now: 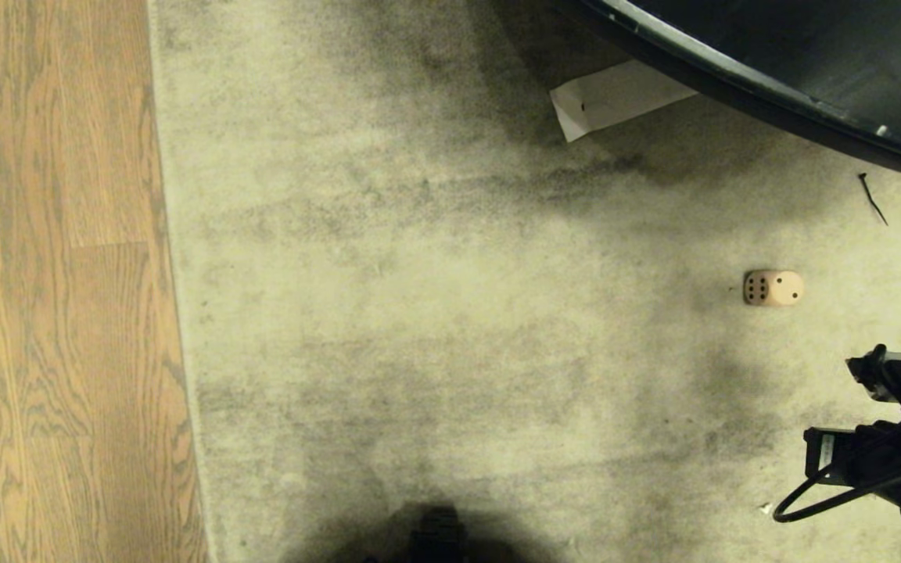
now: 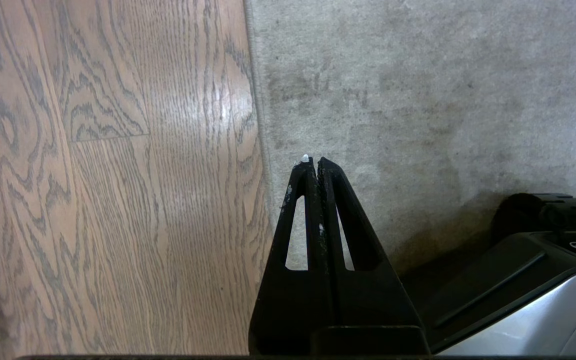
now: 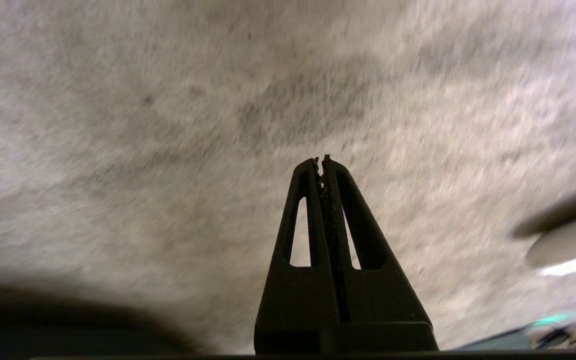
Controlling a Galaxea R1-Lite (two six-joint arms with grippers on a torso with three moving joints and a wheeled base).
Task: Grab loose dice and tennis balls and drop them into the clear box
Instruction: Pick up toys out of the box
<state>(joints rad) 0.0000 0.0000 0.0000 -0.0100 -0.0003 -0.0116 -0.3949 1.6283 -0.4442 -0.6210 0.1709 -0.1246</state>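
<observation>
Floor: a pale, smudged carpet point(image 1: 450, 313) covers most of the head view; wooden floorboards point(image 1: 52, 281) run along its left edge
Die: one cream die point(image 1: 773, 288) with dark pips lies on the carpet toward its right edge, alone, well apart from the boards
Far corner: a dark curved rim point(image 1: 771, 86) crosses the far right corner of the carpet; a white sheet of paper point(image 1: 615, 98) pokes out from under it; a small black cable tie point(image 1: 873, 199) lies near it
Right arm: enters at the right edge, nearer than the die and not touching it; right gripper point(image 3: 322, 161) hangs above bare carpet, fingers pressed together, holding nothing
Left arm: left gripper point(image 2: 313, 161) hangs over the seam between carpet and boards; fingers together, empty; the robot's dark base point(image 2: 518, 280) beside it
</observation>
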